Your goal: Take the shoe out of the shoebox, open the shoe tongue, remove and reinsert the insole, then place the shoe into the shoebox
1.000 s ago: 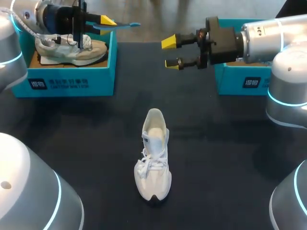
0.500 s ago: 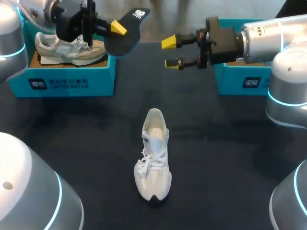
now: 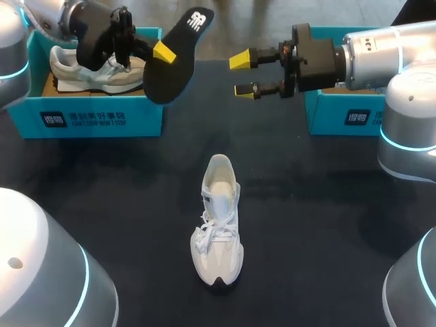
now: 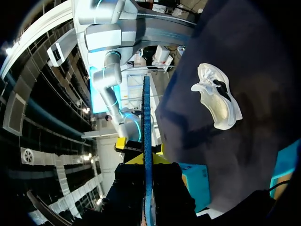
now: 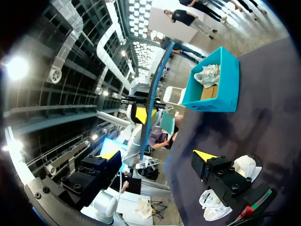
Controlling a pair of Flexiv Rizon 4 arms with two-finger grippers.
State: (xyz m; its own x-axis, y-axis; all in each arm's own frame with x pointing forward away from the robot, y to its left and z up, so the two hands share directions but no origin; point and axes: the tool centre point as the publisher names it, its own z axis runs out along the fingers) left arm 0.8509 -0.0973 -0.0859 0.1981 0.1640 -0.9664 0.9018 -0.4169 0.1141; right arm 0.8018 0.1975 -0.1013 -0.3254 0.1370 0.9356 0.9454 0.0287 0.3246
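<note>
The white shoe (image 3: 218,221) lies on the dark counter (image 3: 327,225) between the arms. Its toe points toward the robot and its mouth opens at the far end, pale inside. Farther out and raised above the counter, the left pincer (image 3: 162,53) is clamped on the black insole (image 3: 182,41), which stands tilted with one end up. In the left wrist view the insole runs edge-on between the fingers. Level with it, the right pincer (image 3: 242,75) hangs wide and holds nothing. Behind them sit the left shoebox (image 3: 102,119), with a grey sneaker (image 3: 102,71) in it, and the right shoebox (image 3: 340,116).

Reinserting looks to be the step in hand. I would bring the insole low over the mouth and angle its forefoot end in first. Then slide it flat toward the toe while the right pincer steadies the heel so the shoe doesn't skid.
</note>
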